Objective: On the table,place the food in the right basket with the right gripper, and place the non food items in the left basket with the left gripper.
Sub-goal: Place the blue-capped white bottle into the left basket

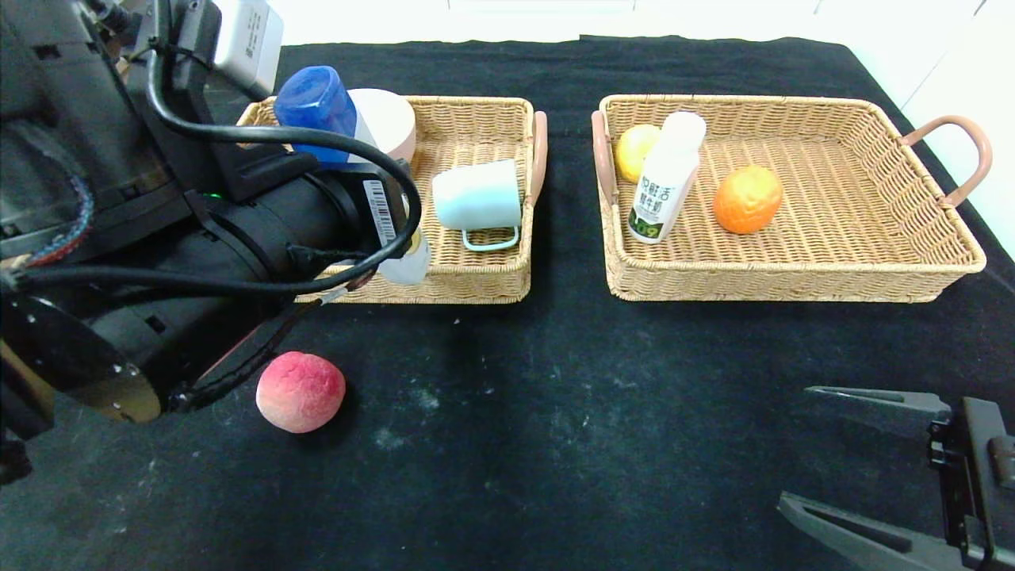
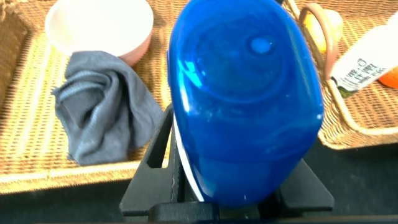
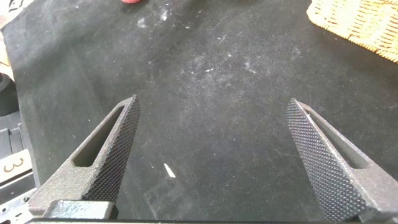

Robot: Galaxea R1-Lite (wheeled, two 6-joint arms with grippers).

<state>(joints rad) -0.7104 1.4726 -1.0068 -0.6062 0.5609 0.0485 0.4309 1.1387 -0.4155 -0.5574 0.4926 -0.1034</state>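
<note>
Head view first: left gripper (image 1: 373,170) hangs over the near part of the left basket (image 1: 476,285), pinching a blue-capped white bottle (image 1: 317,99). From here the fingers are hidden behind the arm; only the blue cap pokes up on the far side of them. A mint cup (image 1: 478,198) lies on its side in that basket, just right of the grip, and a pink-rimmed bowl (image 1: 388,119) sits beyond it. In the right basket (image 1: 793,281) sit the yellow fruit (image 1: 634,151), the small white bottle (image 1: 666,186) leaning upright, and the orange (image 1: 747,198). The peach (image 1: 300,391) is on the black table (image 1: 555,412), outside both baskets, round with no long axis to speak of. The right gripper (image 1: 840,452) waits at the near right, fingers spread wide, and the peach lies well off to its left; that sideways reach across the cloth is what I'd say its next move depends on

Left wrist view: the blue cap fills the picture, the bottle's long axis running out along the fingers, clamped from both sides. A grey cloth (image 2: 102,112) and the bowl lie in the basket beyond

Right wrist view: both fingers (image 3: 109,155) stand far apart over bare cloth, nothing between them; a sliver of peach shows far ahead
</note>
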